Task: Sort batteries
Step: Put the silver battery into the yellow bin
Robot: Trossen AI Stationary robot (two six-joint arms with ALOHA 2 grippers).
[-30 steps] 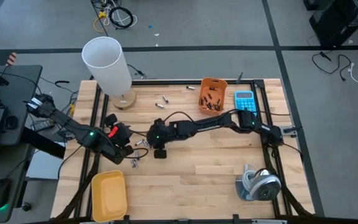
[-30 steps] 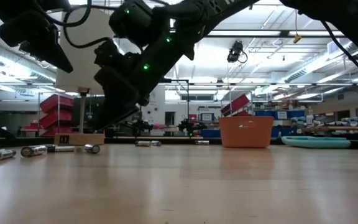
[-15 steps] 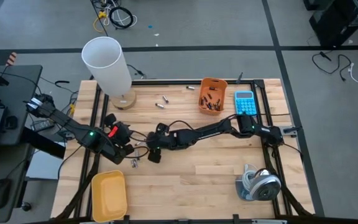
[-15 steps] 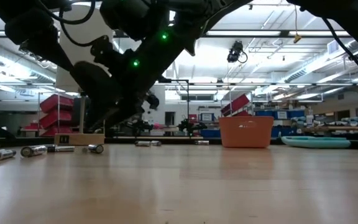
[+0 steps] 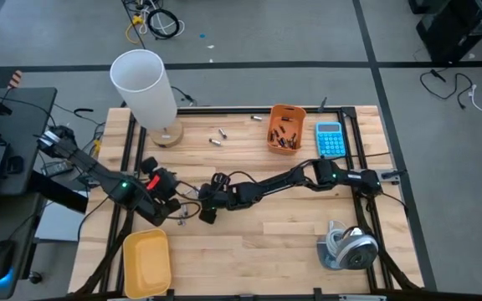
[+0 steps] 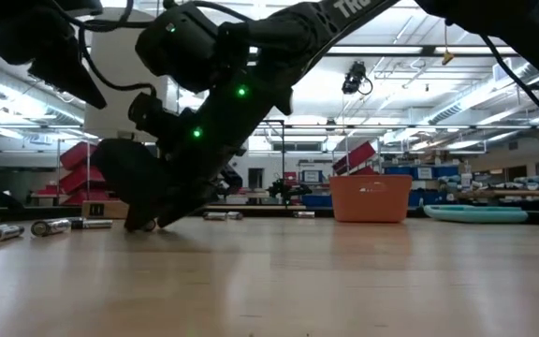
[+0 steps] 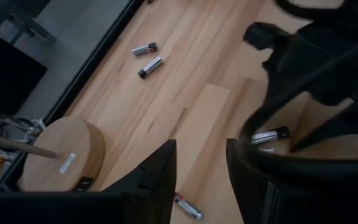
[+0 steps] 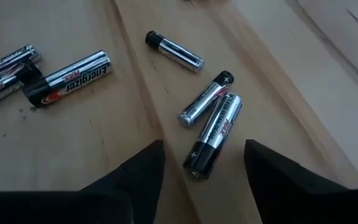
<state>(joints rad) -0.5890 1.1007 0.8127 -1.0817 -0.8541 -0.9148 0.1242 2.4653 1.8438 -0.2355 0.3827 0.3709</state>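
Our right claw (image 8: 202, 163), wide open & empty, hangs over two touching cells (image 8: 213, 127) on the surface (image 8: 92, 124). Risk: pinching both, or knocking one rolling. Left claw (image 7: 201, 165), open, waits at 9 o'clock; orange bin (image 5: 287, 128) sits far at 1.

— Where is open tabletop left on the pale wooden slatted table (image 5: 258, 242)?

— A wide bare stretch is seen along the near side, between the shallow yellow plastic tray (image 5: 146, 262) at one corner and the grey roll of tape (image 5: 347, 250) at the other.

— What blocks the middle?

— The middle is crossed by the dark right arm, whose right gripper (image 5: 205, 213) is lowered with fingers spread over a loose cluster of small silver-and-black cylindrical batteries (image 8: 213, 127). The left gripper (image 5: 174, 201) is held close beside it, so little gap remains between them.

— And the far side?

— The far edge is taken up by the tall white cylinder on a round wooden base (image 5: 145, 86), the orange plastic bin (image 5: 286, 128) and the blue calculator (image 5: 330, 139); three stray batteries (image 5: 217, 136) lie between cylinder and bin.
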